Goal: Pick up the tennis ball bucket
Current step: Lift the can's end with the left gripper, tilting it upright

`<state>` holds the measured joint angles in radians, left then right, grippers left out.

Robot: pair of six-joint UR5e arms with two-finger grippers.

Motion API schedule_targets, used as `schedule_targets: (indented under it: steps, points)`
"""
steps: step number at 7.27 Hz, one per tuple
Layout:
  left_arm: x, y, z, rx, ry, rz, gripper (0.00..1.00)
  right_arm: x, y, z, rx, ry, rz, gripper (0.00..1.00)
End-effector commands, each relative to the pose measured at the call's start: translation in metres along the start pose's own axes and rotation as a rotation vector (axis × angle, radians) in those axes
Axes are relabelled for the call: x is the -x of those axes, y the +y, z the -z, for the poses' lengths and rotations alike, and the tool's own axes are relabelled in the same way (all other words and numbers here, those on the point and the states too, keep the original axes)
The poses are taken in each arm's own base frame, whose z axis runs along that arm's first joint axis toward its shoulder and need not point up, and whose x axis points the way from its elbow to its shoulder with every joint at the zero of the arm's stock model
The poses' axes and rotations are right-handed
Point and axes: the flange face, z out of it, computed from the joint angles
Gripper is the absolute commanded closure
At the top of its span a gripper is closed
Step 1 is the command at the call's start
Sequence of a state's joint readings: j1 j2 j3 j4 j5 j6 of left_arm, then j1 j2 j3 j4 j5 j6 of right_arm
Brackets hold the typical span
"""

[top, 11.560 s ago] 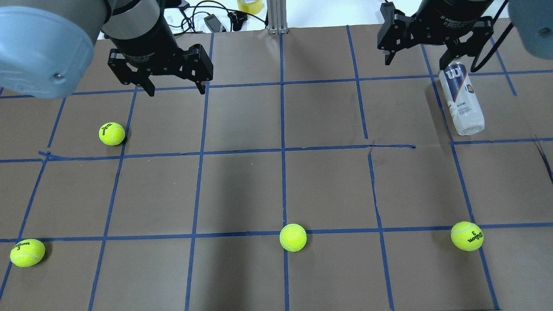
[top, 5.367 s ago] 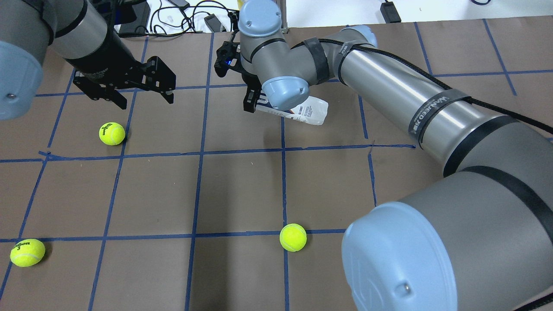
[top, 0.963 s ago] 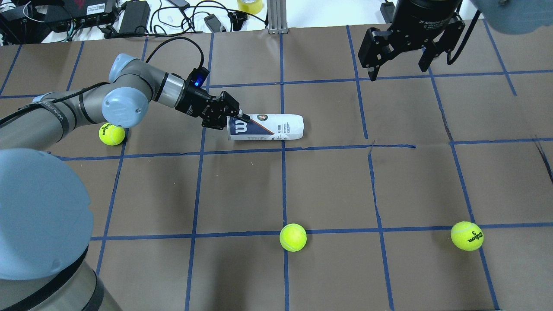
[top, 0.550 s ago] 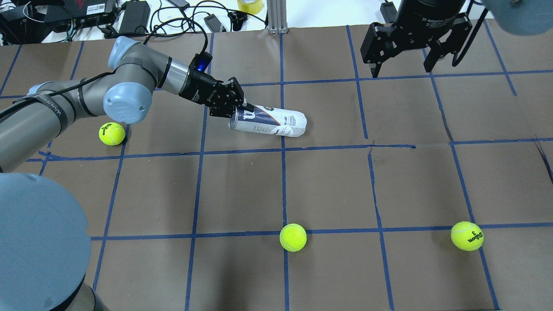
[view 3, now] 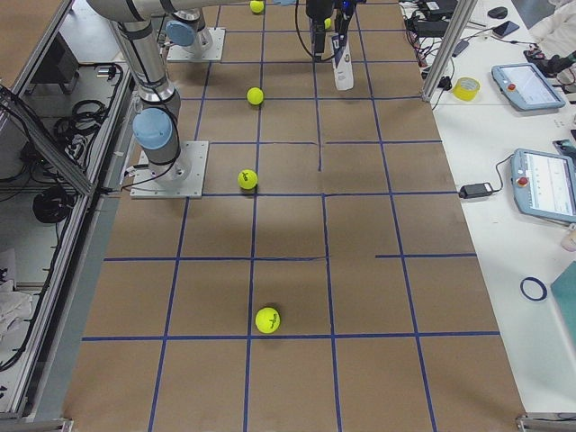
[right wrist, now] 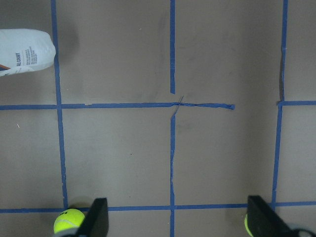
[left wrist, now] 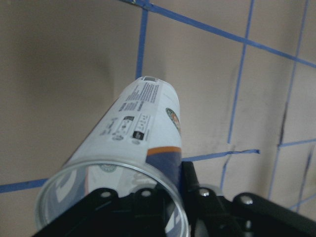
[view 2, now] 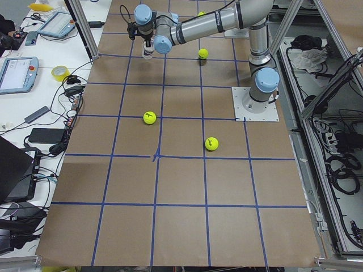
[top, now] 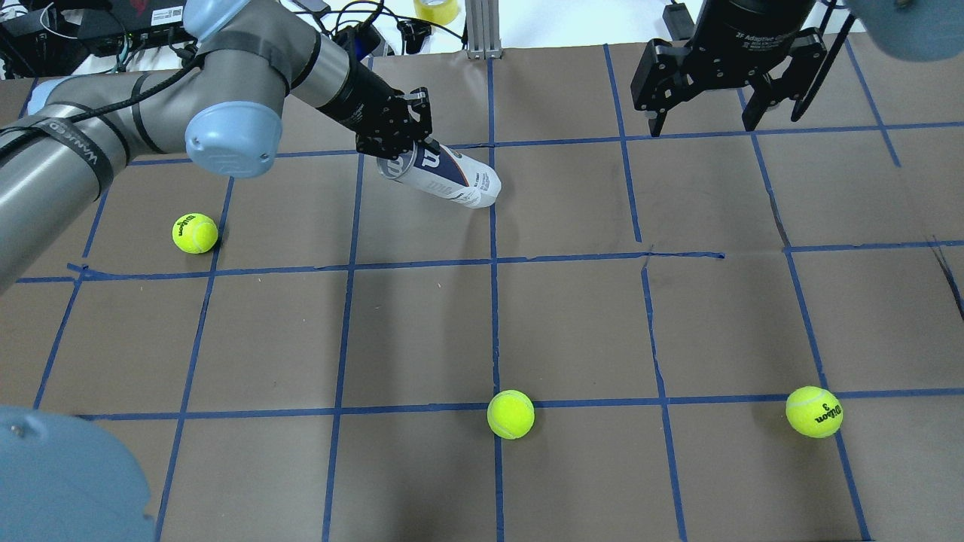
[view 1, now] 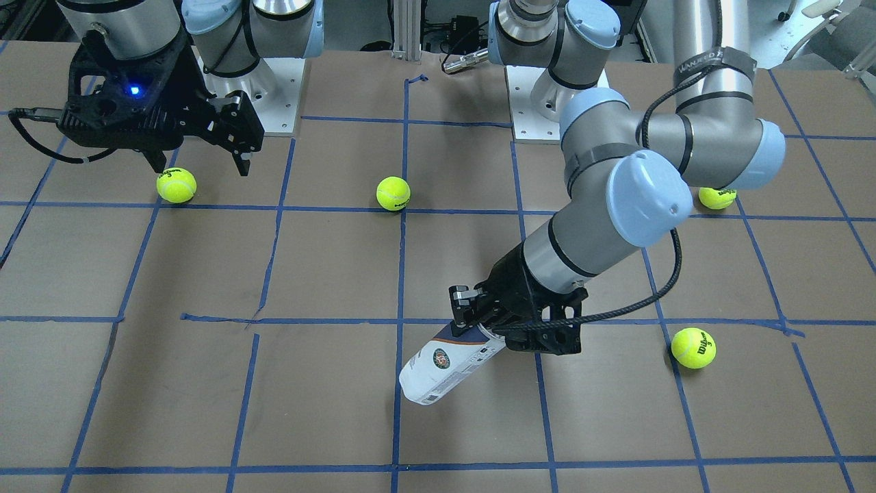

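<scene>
The tennis ball bucket (top: 448,178) is a clear can with a white and navy label and a "W" logo. My left gripper (top: 401,143) is shut on its open rim end and holds it tilted above the table, closed end lower. It also shows in the front view (view 1: 443,368), with the left gripper (view 1: 487,330) at its upper end. The left wrist view looks along the can (left wrist: 143,126) from its rim. My right gripper (top: 702,128) is open and empty at the far right, well away from the can.
Yellow-green tennis balls lie on the brown, blue-taped table: one at the left (top: 195,232), one at the near middle (top: 510,413), one at the near right (top: 814,411). Cables and boxes (top: 226,22) lie beyond the far edge.
My left gripper has risen and drawn back toward the far edge with the can in it. The can has left the table and now hangs tilted. The right gripper has hardly moved.
</scene>
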<state>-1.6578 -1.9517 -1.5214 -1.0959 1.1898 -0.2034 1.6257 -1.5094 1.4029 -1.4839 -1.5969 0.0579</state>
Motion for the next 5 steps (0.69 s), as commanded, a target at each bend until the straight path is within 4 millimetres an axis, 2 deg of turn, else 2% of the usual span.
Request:
schedule_targets:
  steps: [1, 3, 5]
  points:
    - [-0.051, 0.02, -0.004, -0.053, -0.26, -0.148, 1.0, -0.001, 0.0, 0.0, 0.001, 0.0, -0.003, 0.0]
    - [-0.067, 0.034, -0.017, -0.001, -0.356, -0.242, 1.0, -0.002, 0.0, 0.0, 0.003, 0.0, -0.005, 0.0]
    - [-0.07, 0.027, -0.018, 0.115, -0.385, -0.328, 1.0, -0.004, -0.001, -0.001, 0.004, 0.0, -0.008, 0.0]
